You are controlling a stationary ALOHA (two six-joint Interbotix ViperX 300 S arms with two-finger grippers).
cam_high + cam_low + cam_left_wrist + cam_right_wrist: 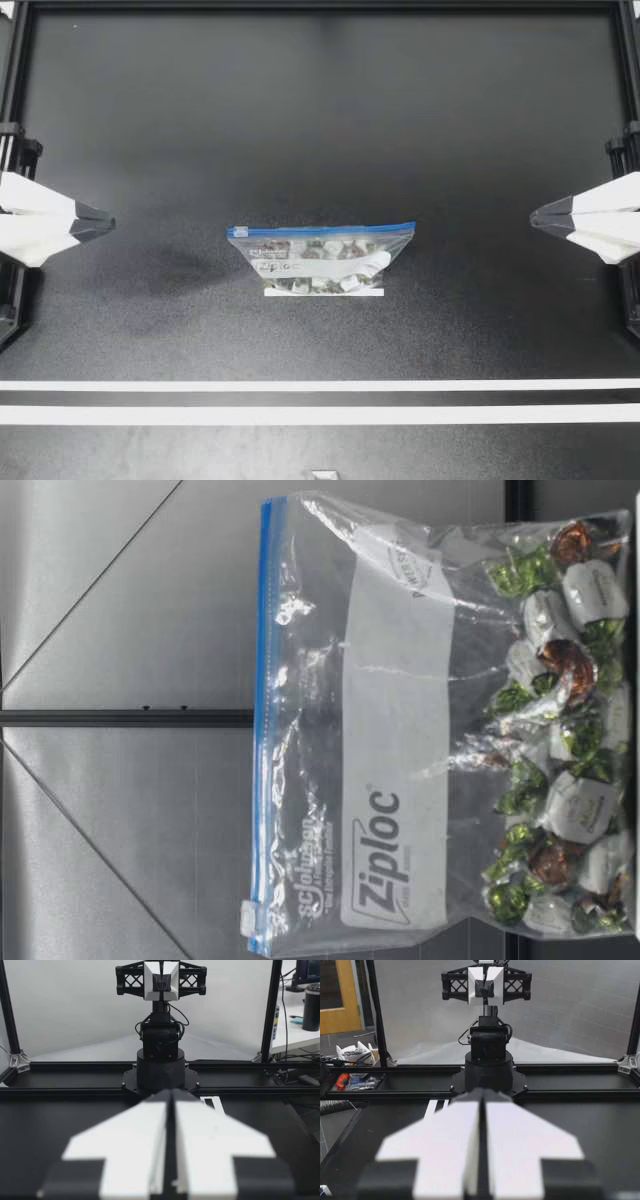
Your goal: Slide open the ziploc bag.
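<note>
A clear ziploc bag [320, 258] filled with wrapped candies stands in the middle of the black table. Its blue zip strip [322, 229] runs along its top edge, with the small slider [240, 231] at the end nearer my left arm. The low view shows the bag [400, 780] close up, with the strip [262, 680] on the left, the slider [247, 916] at one end and the candies [560, 740] on the right. My left gripper [112, 222] [170, 1094] is shut and empty, far off to the bag's left. Far to the bag's right, my right gripper [532, 218] [481, 1092] is shut and empty too.
Two white tape lines [320, 385] cross the table near its front edge. A short white strip [323, 292] lies at the bag's base. Black frame rails [12, 100] border the table's sides. Each wrist view faces the opposite arm's base [161, 1060] [489, 1055].
</note>
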